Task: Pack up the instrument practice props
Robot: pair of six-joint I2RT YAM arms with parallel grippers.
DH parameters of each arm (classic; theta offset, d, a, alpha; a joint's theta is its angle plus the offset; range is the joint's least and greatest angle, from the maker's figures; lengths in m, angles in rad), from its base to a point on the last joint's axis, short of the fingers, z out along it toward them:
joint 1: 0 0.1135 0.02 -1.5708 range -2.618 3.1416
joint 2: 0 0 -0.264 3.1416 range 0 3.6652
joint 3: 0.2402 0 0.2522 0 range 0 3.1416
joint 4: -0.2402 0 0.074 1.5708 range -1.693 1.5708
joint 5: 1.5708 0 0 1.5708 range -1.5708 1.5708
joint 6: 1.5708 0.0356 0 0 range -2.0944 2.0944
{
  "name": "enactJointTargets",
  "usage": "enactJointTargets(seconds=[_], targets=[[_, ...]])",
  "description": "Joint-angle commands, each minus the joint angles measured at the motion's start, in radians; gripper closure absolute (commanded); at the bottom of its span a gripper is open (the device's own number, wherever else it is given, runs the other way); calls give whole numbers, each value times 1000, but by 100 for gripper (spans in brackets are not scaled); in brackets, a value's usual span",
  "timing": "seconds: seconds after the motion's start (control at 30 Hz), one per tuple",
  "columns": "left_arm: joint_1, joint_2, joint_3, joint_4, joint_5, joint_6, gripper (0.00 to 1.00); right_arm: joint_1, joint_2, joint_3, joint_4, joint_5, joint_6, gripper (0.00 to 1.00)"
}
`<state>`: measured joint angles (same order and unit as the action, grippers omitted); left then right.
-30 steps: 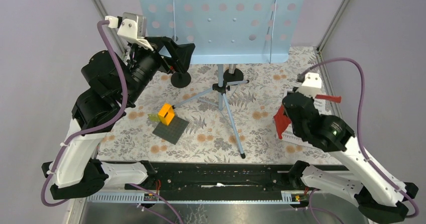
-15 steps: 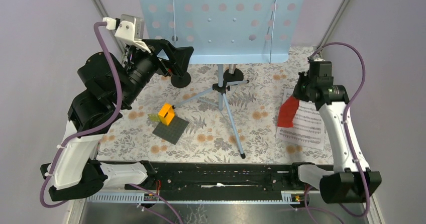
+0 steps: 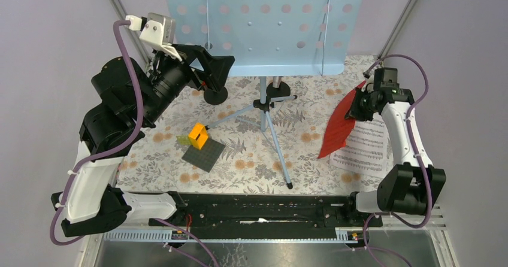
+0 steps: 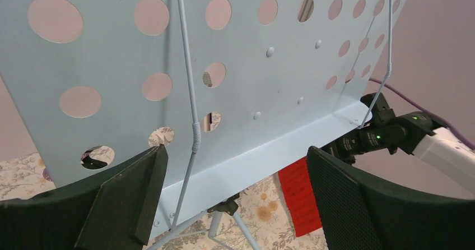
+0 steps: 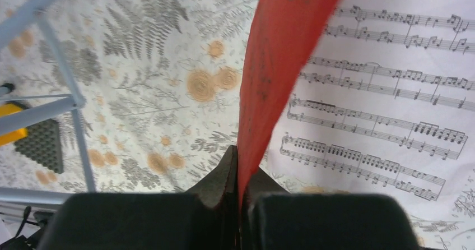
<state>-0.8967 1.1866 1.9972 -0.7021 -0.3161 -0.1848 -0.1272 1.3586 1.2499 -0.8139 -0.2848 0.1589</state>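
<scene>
1. Two hands at work: our right hand (image 5: 238, 163) is clamped on the red music sheet (image 3: 335, 126), right of the pale-blue sheet-music holder (image 3: 263, 21).
2. The white music sheet (image 3: 366, 150) lies flat on the tabletop (image 3: 245, 153), also right of the holder.
3. Our left hand (image 4: 232, 197), fingers wide apart, hovers at the holder's lower left edge.

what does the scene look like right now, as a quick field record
left fingers: open wide, empty, facing the pale-blue sheet-music holder
right fingers: shut on the red music sheet, which hangs down from them
white music sheet: flat on the table, beneath the right arm
tripod legs: spread, standing mid-table
orange brick: on the dark grey studded plate, left of the tripod
</scene>
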Motion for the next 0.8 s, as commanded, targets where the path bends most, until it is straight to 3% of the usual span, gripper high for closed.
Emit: enactJointTargets(seconds=[0.0,0.33,0.77], targets=[[2,-7,18,26,28,-8,1,-5,72,7,-108,123,-67,99],[2,-4,20,30,33,-4,1,-8,164,54,-162,390,-34,100],[2,4,12,37,43,-8,1,-23,171,56,-159,561,-13,100]])
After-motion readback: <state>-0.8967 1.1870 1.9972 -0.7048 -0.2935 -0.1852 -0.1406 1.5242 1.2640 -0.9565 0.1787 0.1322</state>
